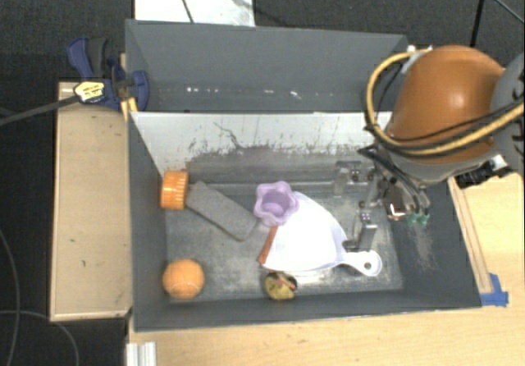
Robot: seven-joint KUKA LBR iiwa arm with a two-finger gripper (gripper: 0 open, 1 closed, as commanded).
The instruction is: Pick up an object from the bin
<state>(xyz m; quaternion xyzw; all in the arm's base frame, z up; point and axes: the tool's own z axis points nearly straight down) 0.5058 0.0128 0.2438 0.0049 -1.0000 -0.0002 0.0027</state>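
Observation:
My gripper hangs low at the right side of the bin floor, just above the handle end of a white scoop-like thing. The scoop's handle, with a hole in it, points right beneath the gripper. A lilac flower-shaped cup stands at the scoop's upper left edge, to the gripper's left. A small yellow-brown lump lies near the front wall, below the scoop. A reddish-brown strip pokes out from under the scoop's left side.
Further left on the bin floor lie a grey oblong block, an orange ribbed cap by the left wall, and an orange ball in the front left corner. The arm's orange dome and cables hang over the bin's right rim.

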